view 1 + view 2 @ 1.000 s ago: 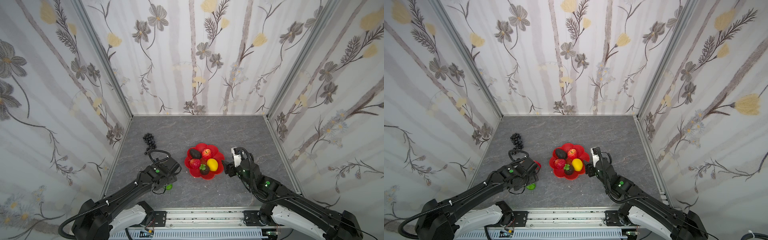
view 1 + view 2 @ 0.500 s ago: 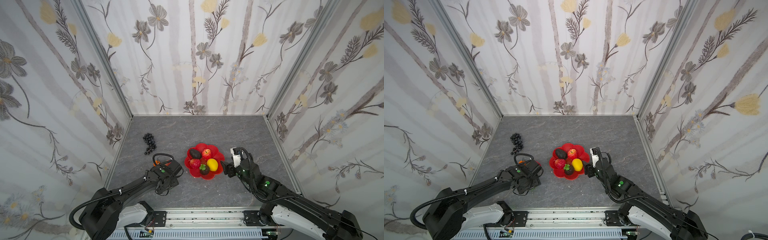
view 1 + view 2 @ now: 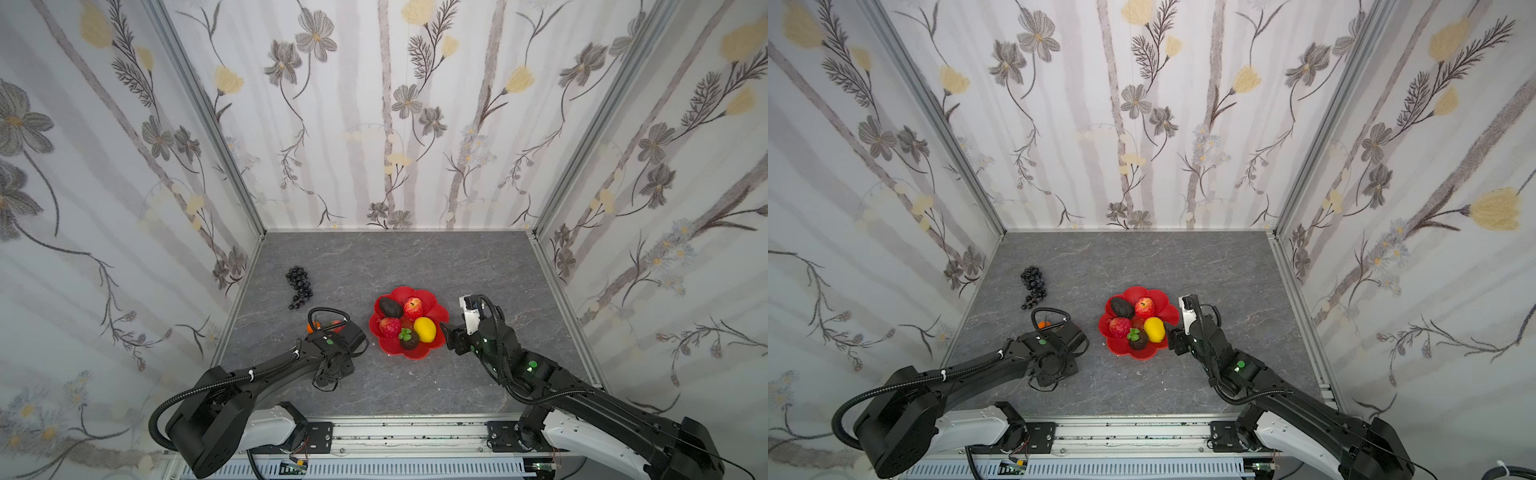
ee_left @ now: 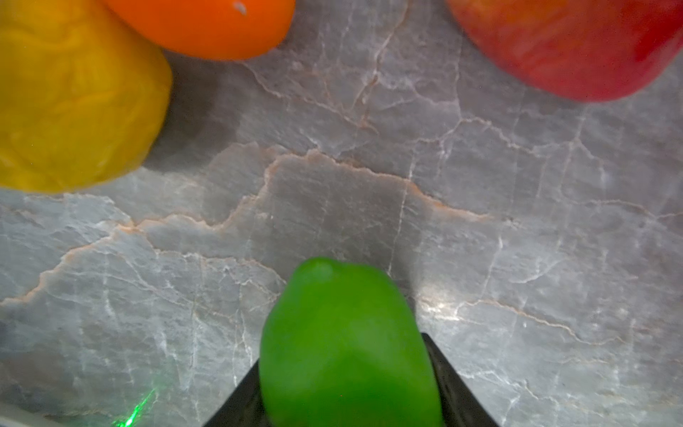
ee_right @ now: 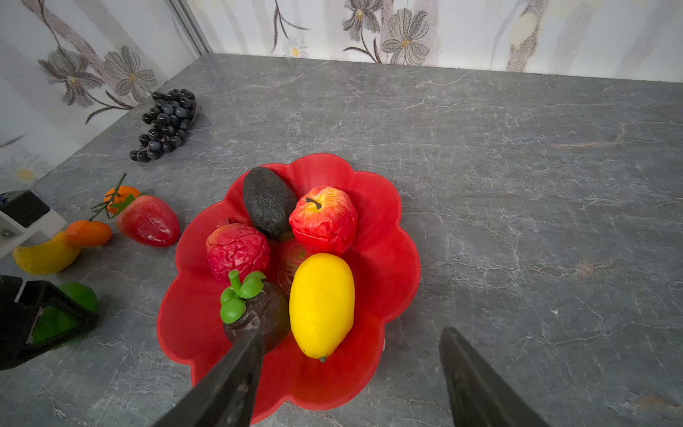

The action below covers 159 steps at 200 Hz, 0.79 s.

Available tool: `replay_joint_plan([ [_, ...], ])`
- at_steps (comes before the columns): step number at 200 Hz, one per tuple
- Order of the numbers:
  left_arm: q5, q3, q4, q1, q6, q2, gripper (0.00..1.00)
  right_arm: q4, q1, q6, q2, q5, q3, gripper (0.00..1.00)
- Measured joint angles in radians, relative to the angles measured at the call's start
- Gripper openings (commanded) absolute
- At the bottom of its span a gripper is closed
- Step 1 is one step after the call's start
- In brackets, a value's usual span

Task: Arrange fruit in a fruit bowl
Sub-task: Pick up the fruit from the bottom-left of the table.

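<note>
1. While the right arm holds almost the same pose as a second ago, the left arm has shifted slightly toward the centre of both top views. It has dropped over the lime (image 5: 79, 295), which its wrist now hides from above.
2. Its left pincer (image 4: 340, 355) has narrowed from wide and now sits against both sides of the lime. The lime apparently still rests on the surface (image 3: 415, 257).
3. That looks like the grasp for the next fruit bound for the fruit bowl (image 3: 438, 307), at centre frame, near that arm's right.
4. Already inside lie the avocado (image 5: 268, 201), apple (image 5: 323, 220), bumpy red fruit (image 5: 236, 251), lemon (image 5: 321, 303) and a dark leafy-topped fruit (image 5: 258, 314).
5. At the bowl's lower right rim the right pincer (image 5: 351, 327) hangs wide and empty; it may crowd a drop there.
6. A strawberry (image 5: 148, 222), oranges (image 5: 88, 233) and a yellow fruit (image 5: 46, 257) cluster near the lime. The grape bunch (image 3: 299, 286) lies well apart, upper left of them.
</note>
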Motion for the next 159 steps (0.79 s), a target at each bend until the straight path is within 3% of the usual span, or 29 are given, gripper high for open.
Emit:
replay_joint_plan([
  [77,-0.026,0.018,0.049,0.0,0.118,-0.096,0.44,0.002,0.0,0.014,0.002,0.0,0.0,0.76],
  [159,0.041,0.1,0.418,-0.079,0.541,-0.151,0.44,-0.013,0.0,0.144,-0.037,-0.029,0.055,0.76],
])
